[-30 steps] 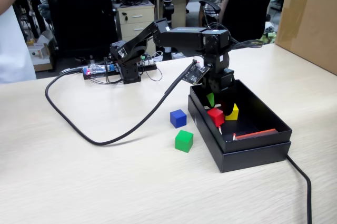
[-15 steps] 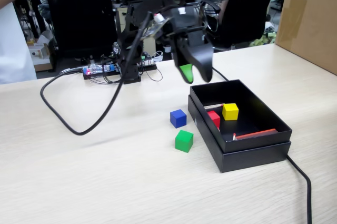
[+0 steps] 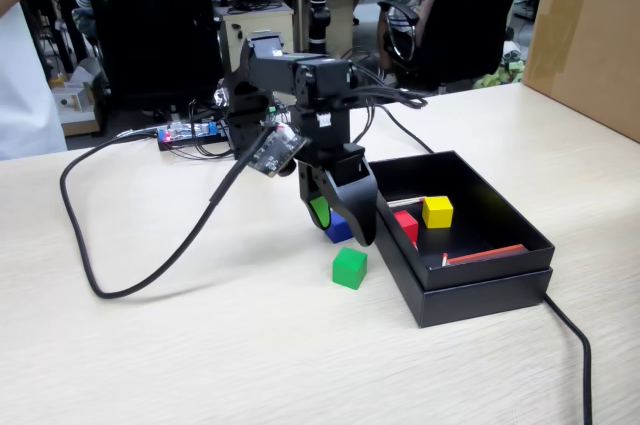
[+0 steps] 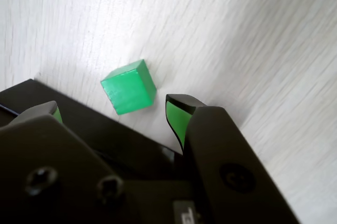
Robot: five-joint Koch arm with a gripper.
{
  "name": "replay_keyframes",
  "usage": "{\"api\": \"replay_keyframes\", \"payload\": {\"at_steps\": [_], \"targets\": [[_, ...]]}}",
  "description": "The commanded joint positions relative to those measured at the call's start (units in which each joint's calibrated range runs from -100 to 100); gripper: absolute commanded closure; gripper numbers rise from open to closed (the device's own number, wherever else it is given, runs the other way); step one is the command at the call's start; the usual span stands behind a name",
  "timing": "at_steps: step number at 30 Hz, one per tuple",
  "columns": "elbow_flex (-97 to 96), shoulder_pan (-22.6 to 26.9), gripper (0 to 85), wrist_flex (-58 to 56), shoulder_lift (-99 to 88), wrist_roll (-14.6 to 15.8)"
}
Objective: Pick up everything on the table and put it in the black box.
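Wrist view: gripper [image 4: 113, 110] spread and empty, green cube [image 4: 128, 87] just ahead of its fingertips on the table [image 4: 253, 34].
We judge the cube light, rigid and fairly smooth; we would take it across two opposite flat faces, mid-height, though it sits skewed to the jaws.

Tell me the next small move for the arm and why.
Probably lower the open gripper onto the green cube just ahead of it and close. The red cube and yellow cube already lie in the black box, while the blue and green cube sit on the table.
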Motion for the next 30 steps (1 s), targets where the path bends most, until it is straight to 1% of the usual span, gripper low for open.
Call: {"api": "replay_keyframes", "payload": {"at_steps": [1,10,12,13,14,16,17,18,19,24,28,30], "targets": [[5.8,0.3,43.8,-2.2,1.3,-0.7],[9.9,0.9,43.9,-1.9,12.2,-0.6],[9.9,0.9,45.5,-1.9,13.6,-0.5],[10.0,0.9,48.4,-1.9,14.2,-0.3],[9.8,0.8,56.7,-1.9,15.1,0.2],[9.5,0.7,65.2,-2.0,15.2,0.8],[9.6,0.5,73.9,-1.9,14.8,1.3],[9.6,0.4,76.5,-1.9,14.1,1.5],[8.7,0.3,78.5,-2.1,11.1,1.9],[3.8,0.9,78.5,-2.2,-7.6,2.3],[2.3,4.0,78.5,-2.2,-25.2,2.4],[3.2,5.5,78.5,-2.2,-27.4,2.5]]}}
